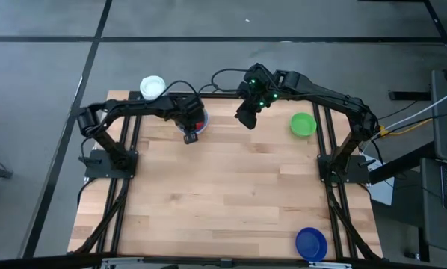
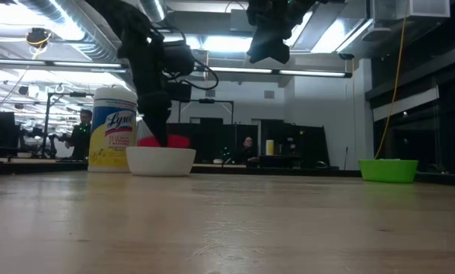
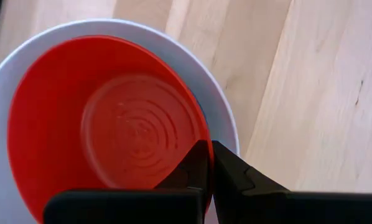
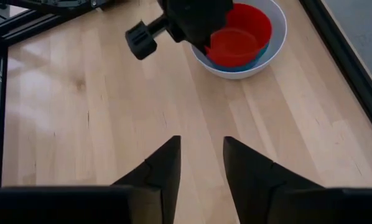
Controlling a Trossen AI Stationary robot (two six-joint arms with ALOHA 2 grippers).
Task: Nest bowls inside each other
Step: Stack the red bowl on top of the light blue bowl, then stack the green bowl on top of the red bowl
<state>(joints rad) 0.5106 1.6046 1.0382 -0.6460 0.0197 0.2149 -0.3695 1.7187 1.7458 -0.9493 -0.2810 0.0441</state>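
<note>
A red bowl (image 3: 111, 124) sits inside a white bowl (image 2: 160, 161) at the table's far left; its rim shows above the white one. A strip of a light blue bowl (image 4: 260, 55) shows between them. My left gripper (image 3: 209, 163) is over them, shut on the red bowl. My right gripper (image 4: 201, 162) hangs open, high above the table's far middle, with nothing between its fingers. A green bowl (image 1: 303, 124) rests on its base at the far right. A dark blue bowl (image 1: 311, 243) rests at the near right. My left gripper pinches the red bowl's rim (image 3: 201, 134) between its two fingers, one inside the bowl and one outside. The fingers come steeply from above. The bowl's lower part is down inside the white bowl; whether it rests there I cannot tell.
A jar (image 2: 113, 129) with a white lid and a yellow label stands just behind the white bowl, at the far left corner. Bare wood stretches over the table's middle and near left. Black frame rails (image 1: 324, 149) run along both side edges.
</note>
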